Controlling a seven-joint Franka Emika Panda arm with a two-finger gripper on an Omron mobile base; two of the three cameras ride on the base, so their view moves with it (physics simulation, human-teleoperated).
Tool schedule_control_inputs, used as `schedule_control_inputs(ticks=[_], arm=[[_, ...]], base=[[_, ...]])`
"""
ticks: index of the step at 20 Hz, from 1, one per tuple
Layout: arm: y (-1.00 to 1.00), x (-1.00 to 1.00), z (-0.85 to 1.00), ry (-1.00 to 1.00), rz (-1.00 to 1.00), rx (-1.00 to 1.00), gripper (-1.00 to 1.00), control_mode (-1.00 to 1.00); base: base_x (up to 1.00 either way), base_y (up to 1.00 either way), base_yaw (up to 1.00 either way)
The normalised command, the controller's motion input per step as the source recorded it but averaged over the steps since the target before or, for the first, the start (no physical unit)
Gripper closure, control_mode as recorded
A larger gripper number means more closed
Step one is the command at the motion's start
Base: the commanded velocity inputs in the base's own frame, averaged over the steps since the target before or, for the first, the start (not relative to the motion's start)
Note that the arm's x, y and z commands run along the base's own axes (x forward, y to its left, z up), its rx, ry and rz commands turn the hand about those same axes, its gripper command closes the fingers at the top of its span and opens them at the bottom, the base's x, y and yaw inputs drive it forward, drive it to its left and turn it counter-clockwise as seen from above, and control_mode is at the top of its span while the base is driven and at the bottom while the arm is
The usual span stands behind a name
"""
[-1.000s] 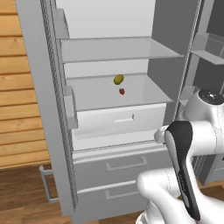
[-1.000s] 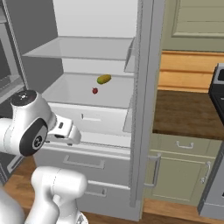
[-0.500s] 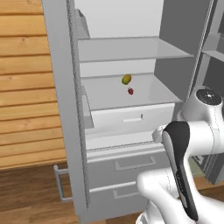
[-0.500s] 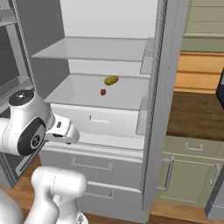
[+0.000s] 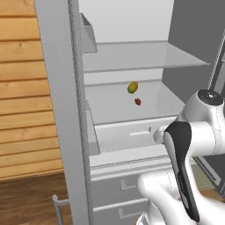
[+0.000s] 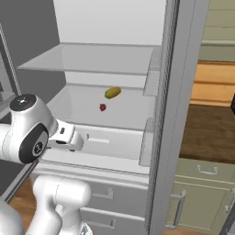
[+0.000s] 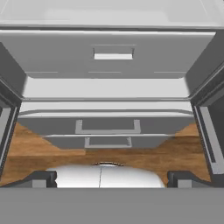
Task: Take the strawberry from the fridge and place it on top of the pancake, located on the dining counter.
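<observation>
Left base view shows me the strawberry (image 5: 138,101) on the fridge (image 5: 127,70) shelf beside a yellow-green fruit (image 5: 132,87), above and behind my gripper (image 7: 112,177), which hangs low before the drawers, fully open and empty, so I must reach up and inward.

one tiny strawberry (image 5: 138,101), one yellow-green fruit (image 5: 132,87), one fridge (image 5: 132,57) with both doors open, two lower drawers (image 7: 107,127)

Flat, even rendered light, soft faint shadows, no glare.
</observation>
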Motion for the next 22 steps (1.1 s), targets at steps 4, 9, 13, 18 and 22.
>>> schedule_control_inputs(ticks=[4, 9, 13, 18, 22], arm=[[0.00, 0.00, 0.00, 0.00, 0.00, 0.00, -1.00, 1.00], [0.00, 0.00, 0.00, 0.00, 0.00, 0.00, -1.00, 1.00], [0.00, 0.00, 0.00, 0.00, 0.00, 0.00, -1.00, 1.00], [0.00, 0.12, 0.00, -0.10, -0.01, 0.00, -1.00, -1.00], [0.00, 0.52, 0.00, -0.13, -0.01, 0.00, -1.00, -1.00]], base=[[0.58, 0.00, 0.00], [0.52, 0.00, 0.00], [0.41, 0.00, 0.00], [0.11, 0.00, 0.00], [0.00, 0.00, 0.00]])
